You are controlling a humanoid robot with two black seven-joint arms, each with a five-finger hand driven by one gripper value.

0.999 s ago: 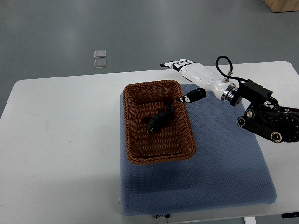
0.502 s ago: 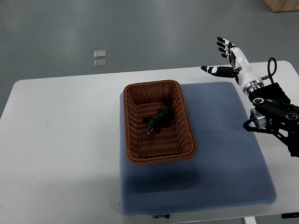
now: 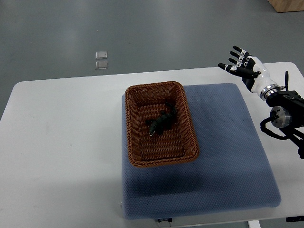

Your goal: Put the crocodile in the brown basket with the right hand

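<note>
I see the crocodile (image 3: pixel 160 124) lying inside the brown basket (image 3: pixel 136 147), a little toward the far right of the basket's floor, dark against the weave. It rests on the basket bottom with nothing touching it. The basket stands on the left part of a blue mat (image 3: pixel 228 161), and the mat lies on the white tabletop (image 3: pixel 61 142).

The right hand (image 3: pixel 247 67) is at the far right edge of the tabletop, well apart from the basket and beyond the mat's far right corner. Its fingers (image 3: pixel 236 49) are spread and straight, the thumb held out to the side, and it holds nothing. The arm (image 3: pixel 285 116) enters from the picture's right edge.

On the grey floor (image 3: pixel 190 33) beyond the tabletop I note two small pale squares (image 3: pixel 101 60), one just beyond the other.
</note>
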